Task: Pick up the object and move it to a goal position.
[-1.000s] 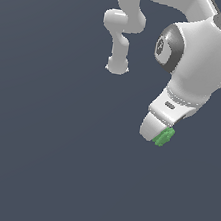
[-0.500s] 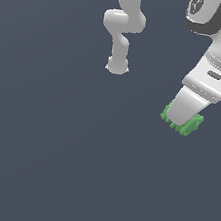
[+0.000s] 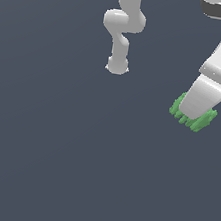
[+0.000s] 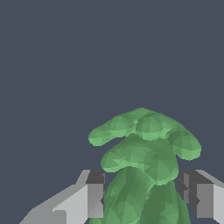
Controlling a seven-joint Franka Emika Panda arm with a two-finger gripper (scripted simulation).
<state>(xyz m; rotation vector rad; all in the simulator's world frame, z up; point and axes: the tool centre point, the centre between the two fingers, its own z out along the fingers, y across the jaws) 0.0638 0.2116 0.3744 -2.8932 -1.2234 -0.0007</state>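
- The white gripper [image 3: 192, 118] hung near the exterior view's right edge, angled down toward that view's left, with the arm's upper links cut off by the frame.
- The green ridged object [image 3: 193, 117] sat at the gripper's tip, its bumpy ribs sticking out below and on both sides of the white hand.
- In the wrist view the object [image 4: 144, 162] filled the gap between the two fingers, one finger [image 4: 94, 192] against one flank and the other finger [image 4: 199, 194] against the opposite flank; the fingers were pinching it.
- The object's lobed end reached well beyond the fingertips, with three stacked ribs showing past them in the wrist view.
- Nothing touched the object other than the fingers; only flat dark grey ground [image 3: 48, 163] lay behind it.
- The arm's base column [image 3: 117, 65] stood well apart from the fingers, toward the exterior view's upper middle.
- Compared with half a second earlier, the gripper and object had shifted to the right and a little upward in the exterior view, with the same tilt and the same green ribs showing.
- Compared with one second earlier, the gripper had shifted toward the exterior view's right and a little upward, and more of the object showed on either side of the hand.
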